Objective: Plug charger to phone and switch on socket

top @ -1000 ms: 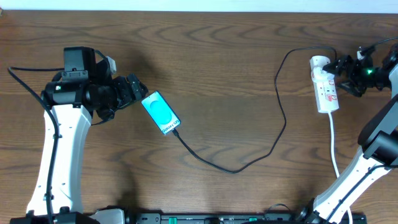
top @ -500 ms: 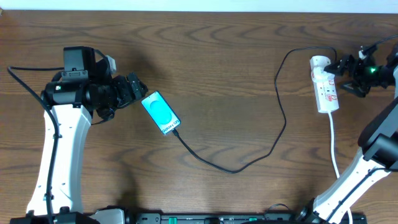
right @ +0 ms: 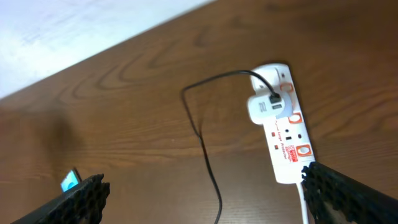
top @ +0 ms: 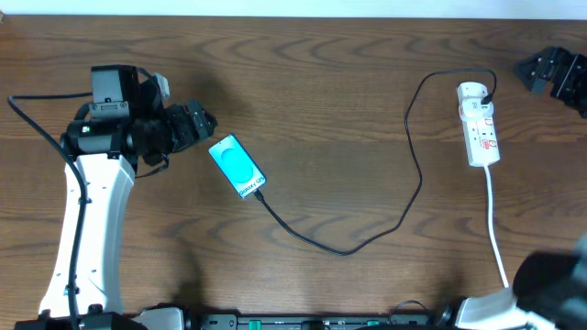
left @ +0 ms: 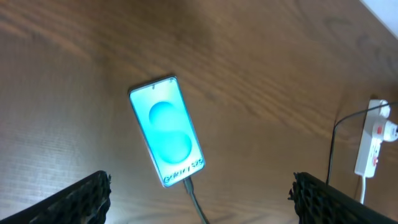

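Note:
The phone [top: 237,166] lies flat on the wooden table, cyan screen up, with the black charger cable [top: 367,240] plugged into its lower end. It also shows in the left wrist view [left: 166,130]. The cable loops right and up to a white adapter in the white power strip socket [top: 480,136], which also shows in the right wrist view [right: 283,133]. My left gripper [top: 197,124] is open and empty, just up-left of the phone. My right gripper [top: 548,71] is open and empty, raised to the upper right of the socket.
The socket's thick white cord [top: 495,229] runs down toward the front edge at the right. The table's far edge meets a white wall [right: 74,31]. The left arm's white links [top: 87,220] stand over the left side.
My right gripper has pulled up and away from the socket toward the upper right. The left gripper has drawn slightly back from the phone. Phone, cable and socket have not moved.

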